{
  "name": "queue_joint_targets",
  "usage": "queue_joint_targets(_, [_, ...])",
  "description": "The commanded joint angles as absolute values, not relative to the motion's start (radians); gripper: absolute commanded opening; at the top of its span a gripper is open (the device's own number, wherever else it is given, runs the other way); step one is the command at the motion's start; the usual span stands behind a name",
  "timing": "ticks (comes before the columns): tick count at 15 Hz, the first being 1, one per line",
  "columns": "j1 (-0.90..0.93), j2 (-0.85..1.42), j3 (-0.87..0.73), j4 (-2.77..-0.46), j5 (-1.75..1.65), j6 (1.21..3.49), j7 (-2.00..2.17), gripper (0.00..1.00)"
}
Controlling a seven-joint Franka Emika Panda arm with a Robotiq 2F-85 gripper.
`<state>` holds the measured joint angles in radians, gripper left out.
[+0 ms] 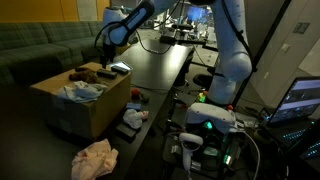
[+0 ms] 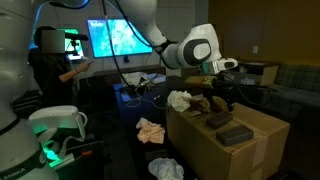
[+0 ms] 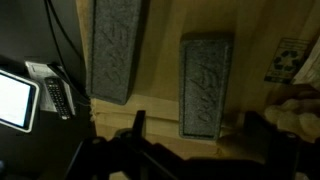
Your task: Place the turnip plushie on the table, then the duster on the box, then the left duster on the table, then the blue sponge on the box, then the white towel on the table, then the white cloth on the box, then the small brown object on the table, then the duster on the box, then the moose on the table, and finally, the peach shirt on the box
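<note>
Two grey rectangular dusters lie side by side on the tan box: one at the left, the other in the middle of the wrist view. My gripper hangs open just above the box, its dark fingers on either side of the near end of the middle duster, with nothing between them. In both exterior views the gripper is over the box. The dark brown moose and the white towel also lie on the box. The peach shirt is on the black table.
The long black table runs beside the box, with cables and gear at its far end. A bright tablet and a remote lie next to the box. A small white and red thing sits by the box. A white cloth is on the black table.
</note>
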<state>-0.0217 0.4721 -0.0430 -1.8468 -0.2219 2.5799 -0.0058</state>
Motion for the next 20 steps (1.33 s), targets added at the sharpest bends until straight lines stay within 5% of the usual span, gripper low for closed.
queue_joint_targets(1, [-0.042,0.469,-0.006,-1.873,-0.162,2.606,-0.094,1.0])
queue_joint_targets(20, [-0.118,0.572,0.056,-1.815,-0.054,2.55,-0.308,1.0])
